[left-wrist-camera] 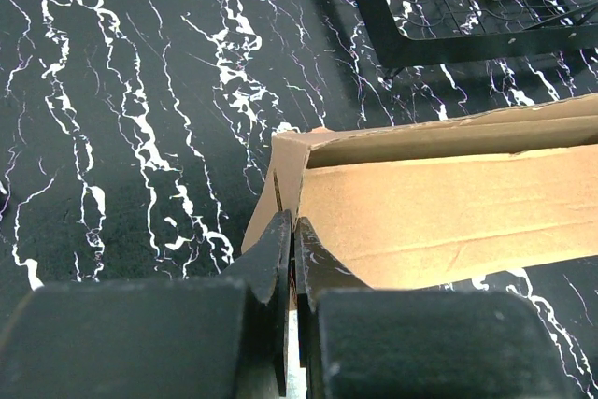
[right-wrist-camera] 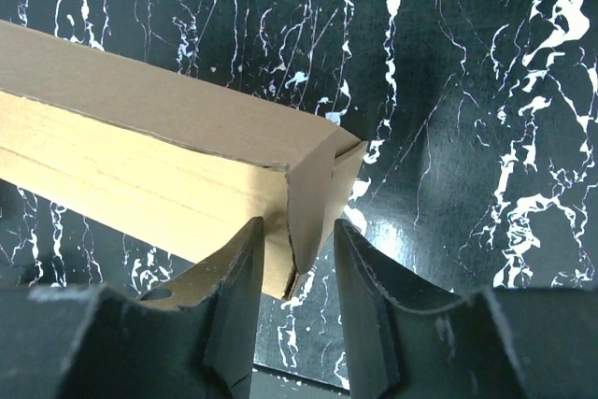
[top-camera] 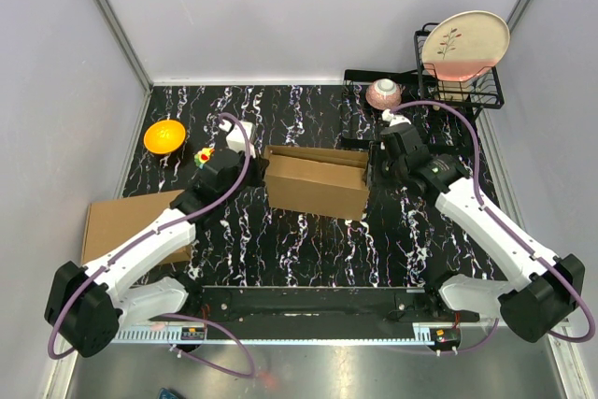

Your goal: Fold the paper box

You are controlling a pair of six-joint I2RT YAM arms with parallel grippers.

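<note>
In the middle of the black marbled worktop [top-camera: 308,259] lies the box [top-camera: 318,189], a long brown cardboard shell set crosswise between the 2 arms. Its walls are already standing and a gap shows along its far side. To my eye it is light, and stiff only across the panels. Along the creases it will hinge readily, and the thin flaps and end tabs would buckle or tear if pinched hard or dragged sideways. Being so light, it may well slide on the smooth top unless 1 end is held while the other is worked. The sensible places to take it are the 2 short ends, on a flap edge close to a crease. The middle of a long wall would only bow.

The left end effector [left-wrist-camera: 290,231] is at the box's left end, its fingers [left-wrist-camera: 273,259] drawn almost together with a thin edge of cardboard running down between them. I take it as clamped on the end flap. The right end effector [right-wrist-camera: 299,226] is at the opposite end with its jaws standing well apart, straddling the end corner. The cardboard edge sits in the gap, close against the inner face of 1 finger [right-wrist-camera: 241,273], though I cannot tell whether it truly touches. It grips nothing yet.
</note>
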